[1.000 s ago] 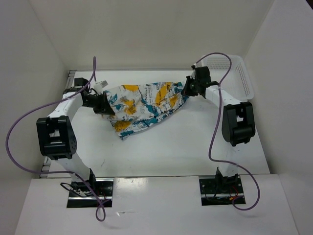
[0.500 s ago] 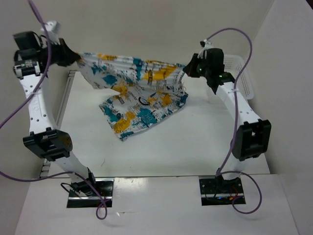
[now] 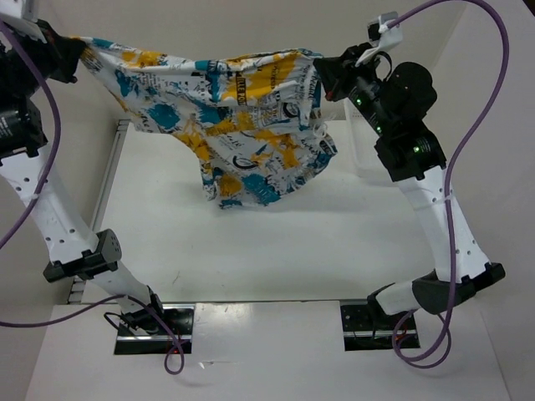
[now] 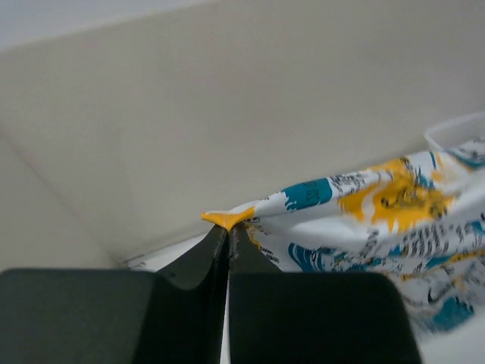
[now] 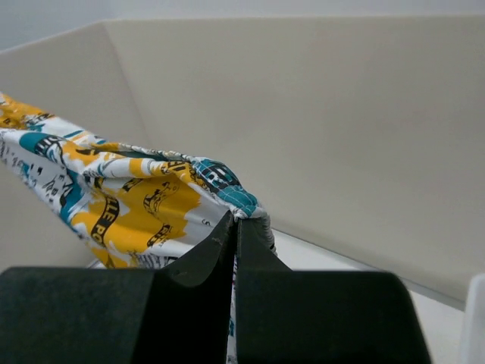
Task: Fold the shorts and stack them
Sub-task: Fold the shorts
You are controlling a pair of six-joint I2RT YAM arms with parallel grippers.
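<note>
The shorts (image 3: 226,109), white with teal, orange-yellow and black print, hang stretched in the air between my two grippers, high above the table. My left gripper (image 3: 77,48) is shut on the left corner; in the left wrist view an orange tip of the shorts (image 4: 227,219) pokes out from my left gripper (image 4: 228,227). My right gripper (image 3: 322,71) is shut on the right corner; in the right wrist view the teal hem of the shorts (image 5: 227,189) bunches over my right gripper (image 5: 235,220). The lower part of the cloth droops toward the table.
The white table (image 3: 276,251) lies below, walled by pale panels at the back and sides. A white mesh basket (image 3: 361,154) at the back right is mostly hidden behind my right arm; its rim (image 4: 455,133) shows in the left wrist view. Purple cables loop from both arms.
Both arms have risen and moved apart, lifting the shorts off the table and stretching them out in the air. Both grippers stay shut on the corners.
</note>
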